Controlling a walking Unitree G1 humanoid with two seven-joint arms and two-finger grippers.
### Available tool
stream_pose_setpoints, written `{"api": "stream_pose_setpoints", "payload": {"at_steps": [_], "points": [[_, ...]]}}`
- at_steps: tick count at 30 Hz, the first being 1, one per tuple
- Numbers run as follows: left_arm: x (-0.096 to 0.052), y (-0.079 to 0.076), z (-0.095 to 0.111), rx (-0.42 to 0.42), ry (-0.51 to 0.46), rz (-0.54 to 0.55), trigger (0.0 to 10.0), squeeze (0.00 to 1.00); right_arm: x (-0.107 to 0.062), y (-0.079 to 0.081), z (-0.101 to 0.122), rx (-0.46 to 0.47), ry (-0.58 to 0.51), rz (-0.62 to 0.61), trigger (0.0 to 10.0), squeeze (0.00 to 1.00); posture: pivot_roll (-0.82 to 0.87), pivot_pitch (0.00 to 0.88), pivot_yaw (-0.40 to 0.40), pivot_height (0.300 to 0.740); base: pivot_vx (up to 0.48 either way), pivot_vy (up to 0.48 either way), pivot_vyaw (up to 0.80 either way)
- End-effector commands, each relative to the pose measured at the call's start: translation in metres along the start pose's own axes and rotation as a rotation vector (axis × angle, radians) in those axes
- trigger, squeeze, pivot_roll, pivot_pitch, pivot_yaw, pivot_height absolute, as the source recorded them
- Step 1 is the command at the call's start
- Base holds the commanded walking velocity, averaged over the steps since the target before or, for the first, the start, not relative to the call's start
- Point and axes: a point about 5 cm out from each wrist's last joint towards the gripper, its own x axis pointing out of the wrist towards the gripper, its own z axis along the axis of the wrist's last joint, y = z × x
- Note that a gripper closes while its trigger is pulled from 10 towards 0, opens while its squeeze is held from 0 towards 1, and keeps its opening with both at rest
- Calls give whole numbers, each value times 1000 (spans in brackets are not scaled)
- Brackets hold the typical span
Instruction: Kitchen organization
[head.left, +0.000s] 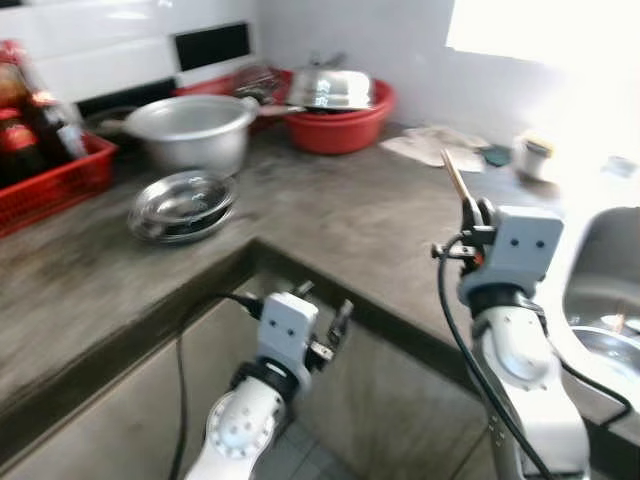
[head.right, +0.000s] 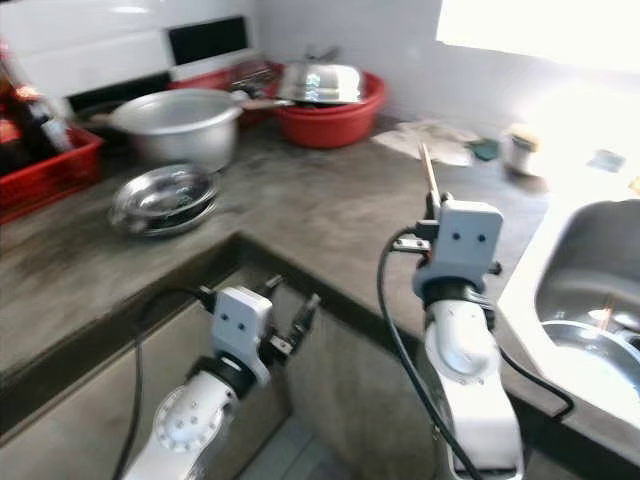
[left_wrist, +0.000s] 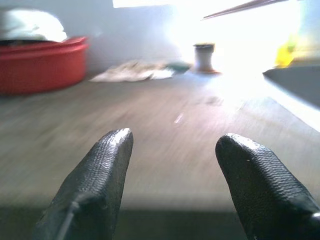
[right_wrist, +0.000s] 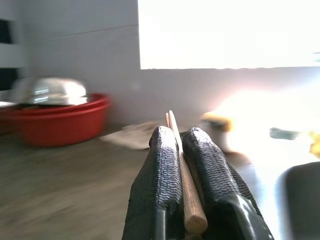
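Right wrist view shows the right gripper (right_wrist: 181, 142) closed tight on a pair of wooden chopsticks (right_wrist: 186, 186): slim, round, light brown sticks lying side by side, pinched between the two black ribbed fingers (right_wrist: 161, 170), with their blunt butt end near the camera and their thin tips poking out past the fingertips. From the head, the chopsticks (head.left: 458, 184) rise at a slant out of the gripper, tips up and leaning toward the robot's left, above the grey stone counter (head.left: 350, 210) just beside the steel sink (head.left: 600, 300).

The left gripper (head.left: 322, 322) sits lower, in front of the counter's inner corner, its two fingers spread well apart and holding nothing; in the left wrist view the fingertips (left_wrist: 112, 150) frame bare countertop.

On the counter at the back stands a red basin (head.left: 345, 125) with a shiny metal lid (head.left: 330, 88) resting on top of it. Near it is a large aluminium pot (head.left: 190, 128), and just in front of the pot lie stacked steel plates (head.left: 182, 205). A red crate (head.left: 55, 180) holding dark bottles stands at the far left. A crumpled cloth (head.left: 430, 145) and a small jar (head.left: 533, 155) lie near the bright window; both are blurred.
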Motion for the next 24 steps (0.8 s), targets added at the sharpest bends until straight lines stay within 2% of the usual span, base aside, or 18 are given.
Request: {"api": "stream_pose_setpoints", "payload": {"at_steps": [1, 11, 18, 23, 24], "points": [[-1, 4, -3, 1, 22, 10, 10000, 0, -1, 5, 4, 12, -10, 12, 0, 0, 83, 22, -22, 740, 0, 0, -763], [-1, 4, -4, 17, 12, 8, 10000, 0, 1, 6, 5, 10, -10, 19, 0, 0, 86, 12, -33, 740, 0, 0, -763], [-1, 1, -5, 37, 14, -2, 10000, 0, 4, 7, 7, -5, -12, 17, 0, 0, 83, 6, -35, 740, 0, -401, -764], [-1, 2, -6, 40, 17, -1, 10000, 0, 6, 5, 5, -21, -2, 15, 0, 0, 81, 2, -35, 740, 0, -426, 0], [0, 2, -6, 41, 16, 0, 10000, 0, 7, 5, 4, -19, 9, 12, 9569, 0, 82, 0, -34, 740, 0, -420, 0]]}}
